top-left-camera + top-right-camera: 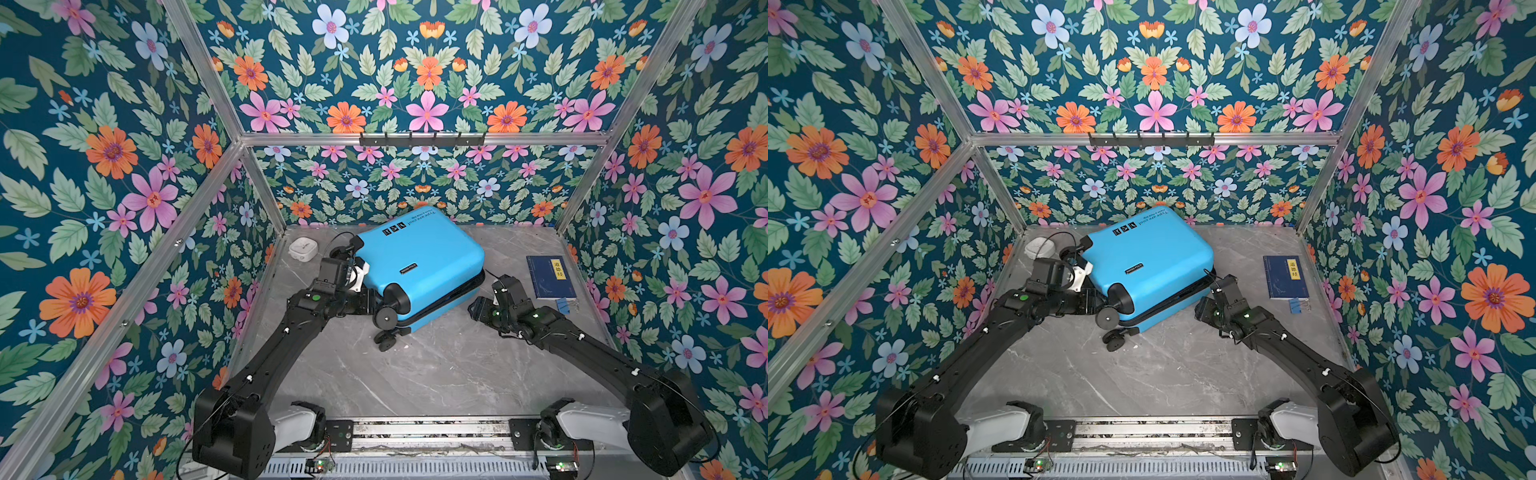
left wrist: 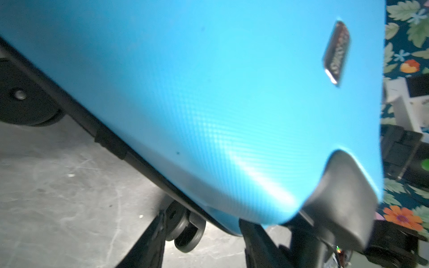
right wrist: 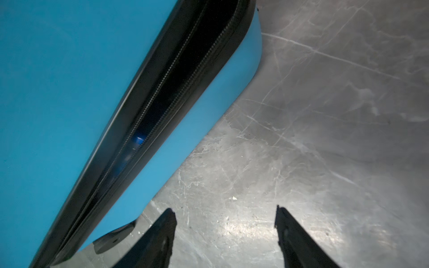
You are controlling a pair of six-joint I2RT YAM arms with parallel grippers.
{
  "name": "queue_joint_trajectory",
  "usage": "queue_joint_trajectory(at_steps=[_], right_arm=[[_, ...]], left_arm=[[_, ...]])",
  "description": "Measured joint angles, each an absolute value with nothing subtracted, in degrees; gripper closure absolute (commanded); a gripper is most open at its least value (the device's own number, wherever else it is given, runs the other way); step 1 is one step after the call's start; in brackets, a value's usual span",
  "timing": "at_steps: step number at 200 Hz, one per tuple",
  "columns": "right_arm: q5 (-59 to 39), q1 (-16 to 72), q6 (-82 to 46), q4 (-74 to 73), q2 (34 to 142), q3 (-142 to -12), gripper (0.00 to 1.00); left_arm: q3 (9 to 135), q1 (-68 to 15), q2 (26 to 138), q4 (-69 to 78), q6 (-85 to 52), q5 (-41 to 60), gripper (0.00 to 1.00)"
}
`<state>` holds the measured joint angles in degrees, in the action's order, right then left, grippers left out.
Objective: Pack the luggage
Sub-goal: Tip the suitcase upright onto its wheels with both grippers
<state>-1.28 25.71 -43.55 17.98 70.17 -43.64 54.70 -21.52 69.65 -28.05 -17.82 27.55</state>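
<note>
Twin matte-black jointed limbs, the left arm [image 1: 270,353] and right arm [image 1: 602,353], taper to slim black fingers [image 3: 160,236]. Just behind the fingers sits a black wrist block [image 1: 358,275]. Farther back are green indicator lights [image 1: 316,297], white cable ties [image 1: 249,378], a thin black cable [image 1: 338,237] and white base housings [image 1: 293,424].

Suitcase [image 1: 419,266] fills the tabletop's [image 1: 436,374] far middle; the near middle lies open. Book [image 1: 549,276] by the right edge, white box [image 1: 303,249] in the far-left corner.

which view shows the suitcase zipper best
The right wrist view: the zipper runs close up, teeth visible, between the luggage's blue shells. Both top views show it only as a thin dark line; the left wrist view shows it as a blurred black strip.
</note>
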Motion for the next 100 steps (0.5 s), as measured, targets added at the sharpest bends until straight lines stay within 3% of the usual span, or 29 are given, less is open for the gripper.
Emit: queue_joint_trajectory(at_steps=[81,100], right_arm=[[-3.1,13.0,-44.8,25.1,66.3,-40.8,0.30],[-3.5,12.1,-44.2,26.3,67.2,-42.4,0.30]], left_arm=[[56.1,-44.7,76.9,-17.4,-25.3,22.0,0.39],[58.1,-46.8,74.7,-17.7,-24.9,21.8,0.36]])
